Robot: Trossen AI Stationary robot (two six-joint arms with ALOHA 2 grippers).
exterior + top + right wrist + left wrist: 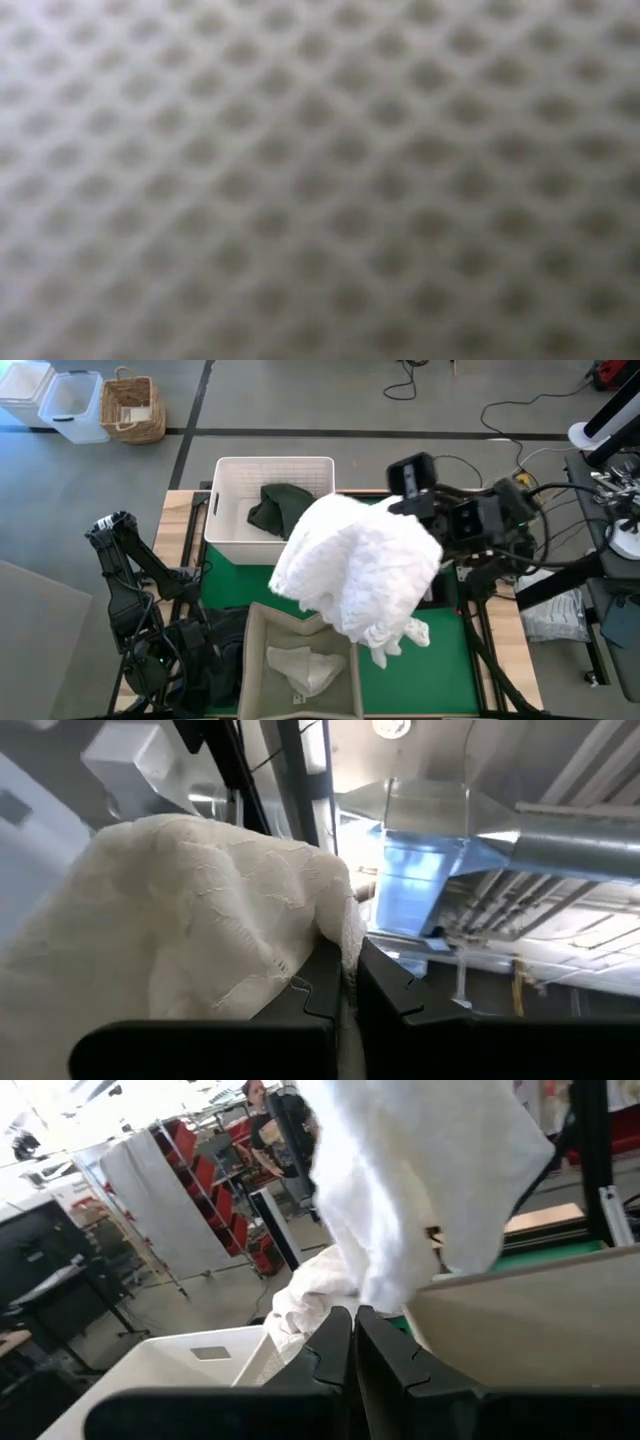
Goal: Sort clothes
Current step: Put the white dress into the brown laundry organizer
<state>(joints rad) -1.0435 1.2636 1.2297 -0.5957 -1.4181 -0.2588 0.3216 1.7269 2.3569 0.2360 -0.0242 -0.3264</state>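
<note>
Desk: green mat, white basket at 11 o'clock, tan bin at 6.
Right fingers: clenched on white garment, lifted mid-desk.
Left fingers: clenched, empty, at 7.
Progress: dark garment in basket, white piece in bin; lifted one unsorted.

This is looking like a workshop or robotics lab. Cables are trailing across the bare concrete floor, red storage racks are standing behind a person, and big metal ducting is running under the high ceiling.
</note>
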